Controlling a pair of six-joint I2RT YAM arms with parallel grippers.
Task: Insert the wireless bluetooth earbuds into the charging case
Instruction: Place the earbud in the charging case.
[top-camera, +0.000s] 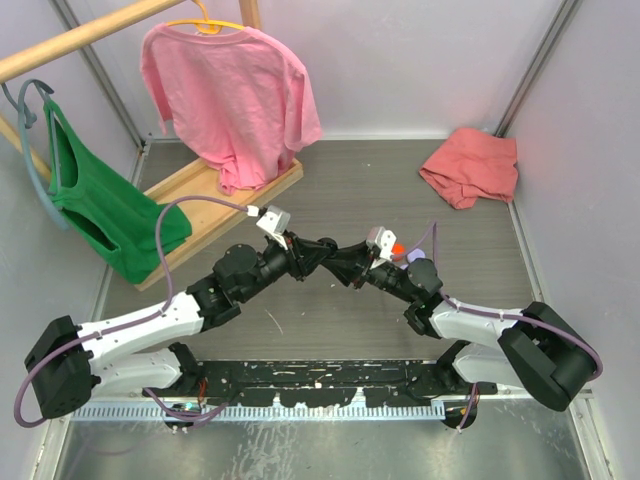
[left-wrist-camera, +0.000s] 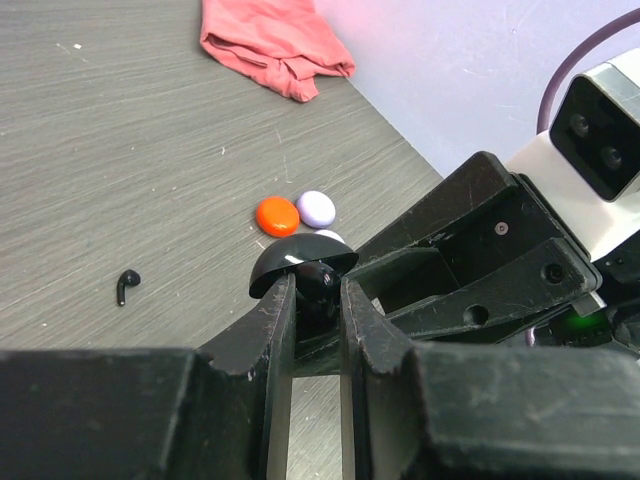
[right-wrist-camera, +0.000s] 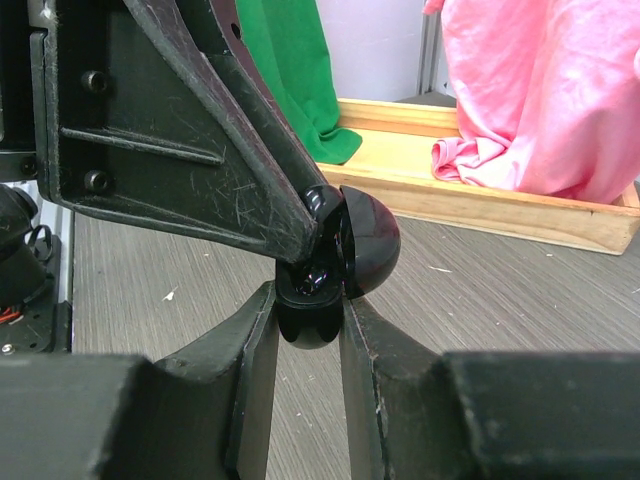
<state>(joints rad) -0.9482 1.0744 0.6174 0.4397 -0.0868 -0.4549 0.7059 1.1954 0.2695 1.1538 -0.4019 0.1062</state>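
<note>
My right gripper (right-wrist-camera: 308, 298) is shut on the base of a black charging case (right-wrist-camera: 306, 328), held above the table with its domed lid (right-wrist-camera: 368, 240) open. My left gripper (left-wrist-camera: 318, 290) is shut on a shiny black earbud (left-wrist-camera: 321, 277), pressed down into the open case under the lid (left-wrist-camera: 300, 256). Both grippers meet at the table's middle (top-camera: 348, 264). A second black earbud (left-wrist-camera: 127, 287) lies loose on the table to the left. In the right wrist view a left finger (right-wrist-camera: 220, 170) reaches the case from the upper left.
An orange round case (left-wrist-camera: 277, 215) and a lilac one (left-wrist-camera: 316, 208) lie just beyond the held case. A salmon cloth (top-camera: 470, 166) sits at the back right. A pink shirt (top-camera: 232, 90), a green garment (top-camera: 95, 205) and a wooden rack base (top-camera: 215, 185) stand at the back left.
</note>
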